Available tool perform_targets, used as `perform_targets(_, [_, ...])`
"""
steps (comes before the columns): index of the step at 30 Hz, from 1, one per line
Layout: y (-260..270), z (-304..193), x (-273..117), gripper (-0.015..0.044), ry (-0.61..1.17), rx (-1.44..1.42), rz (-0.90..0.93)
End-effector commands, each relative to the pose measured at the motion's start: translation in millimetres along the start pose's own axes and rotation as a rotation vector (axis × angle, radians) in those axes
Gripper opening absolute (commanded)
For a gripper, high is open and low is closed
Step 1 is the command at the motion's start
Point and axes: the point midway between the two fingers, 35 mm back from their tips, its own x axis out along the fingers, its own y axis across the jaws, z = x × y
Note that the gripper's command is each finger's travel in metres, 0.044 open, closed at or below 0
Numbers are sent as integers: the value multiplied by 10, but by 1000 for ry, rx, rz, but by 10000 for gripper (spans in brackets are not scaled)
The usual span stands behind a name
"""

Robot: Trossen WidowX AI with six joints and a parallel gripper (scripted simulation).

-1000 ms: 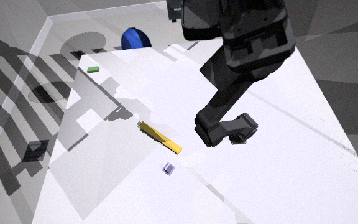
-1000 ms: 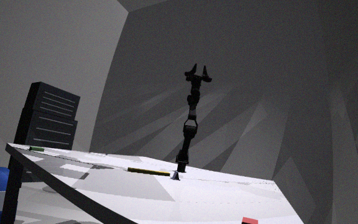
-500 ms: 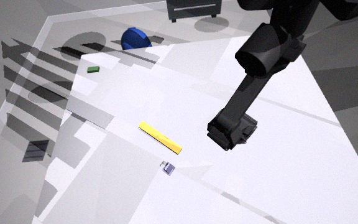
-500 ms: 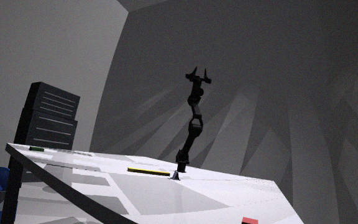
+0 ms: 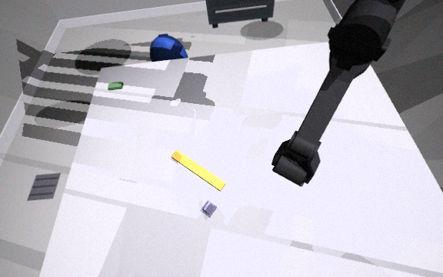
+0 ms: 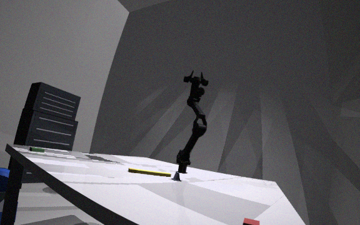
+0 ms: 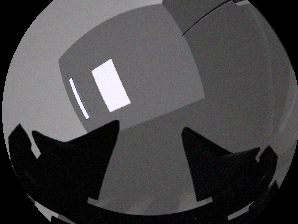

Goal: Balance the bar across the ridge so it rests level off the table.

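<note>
The yellow bar [image 5: 198, 170] [image 6: 149, 172] lies flat on the white table [image 5: 154, 231] [image 6: 119, 197]. The small grey-purple ridge [image 5: 209, 208] [image 6: 176, 177] stands on the table just beyond one end of the bar, apart from it; in the exterior view it looks like a small peaked wedge. My gripper [image 6: 197, 74] [image 7: 152, 128] is open and empty, raised high above the table and pointing up. In the wrist view only walls and bright panels show between and beyond the fingers. In the top view the gripper is out of frame; only the arm shows.
A small green block [image 5: 115, 85] [image 6: 37, 149] lies near the table's far left corner. A red block [image 6: 251, 221] shows at the bottom of the exterior view. A blue ball-like object [image 5: 167, 48] and dark drawer cabinets [image 5: 240, 11] [image 6: 51, 117] stand beyond the table. The arm's base is right of the ridge.
</note>
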Motion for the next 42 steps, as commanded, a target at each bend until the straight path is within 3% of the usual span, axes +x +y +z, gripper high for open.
perform_targets(1, [116,-211,-9,315,59,73,31])
perform_targets(19, [986,-1063,-233,315,370,463,201])
perform_targets(42, [1847,-1099,-591,315,575,861,336])
